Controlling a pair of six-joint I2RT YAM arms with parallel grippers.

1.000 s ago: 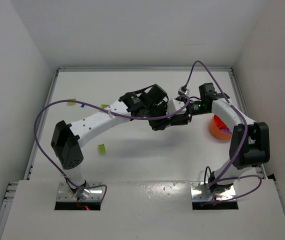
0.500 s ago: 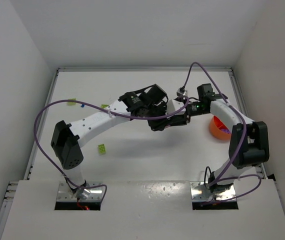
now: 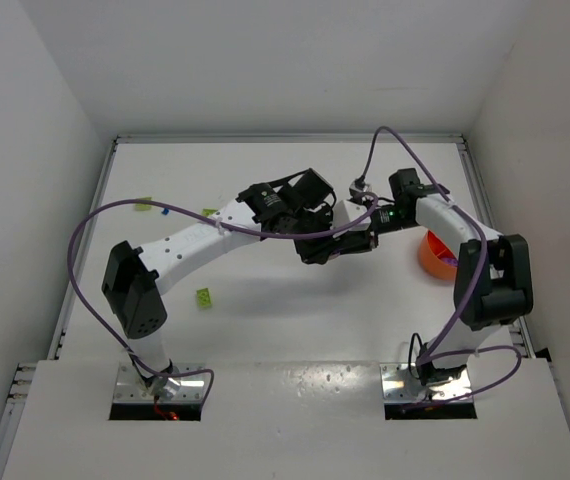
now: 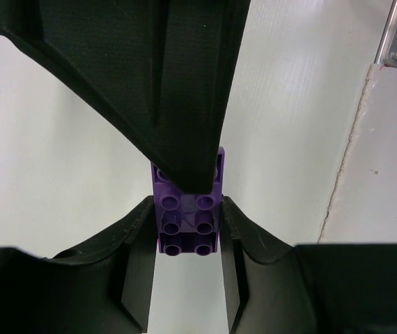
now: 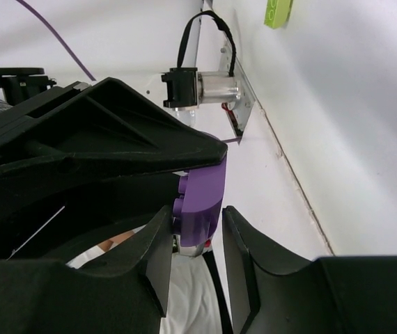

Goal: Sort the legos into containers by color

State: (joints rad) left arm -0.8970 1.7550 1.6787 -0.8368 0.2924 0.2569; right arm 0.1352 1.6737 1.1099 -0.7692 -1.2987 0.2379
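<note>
Green lego (image 3: 203, 297) apart, right arm (image 3: 447, 222) overlapping tub (image 3: 431, 263)

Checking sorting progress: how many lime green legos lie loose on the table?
3: one lime green lego at the far left, another beside the left arm, a third on that arm's near side. The arms may hide more.

Both arms reach inward; left hand (image 4: 188, 212), right hand (image 5: 196, 217) meet fingertip-to-fingertip, left clamped, right still closing.
</note>
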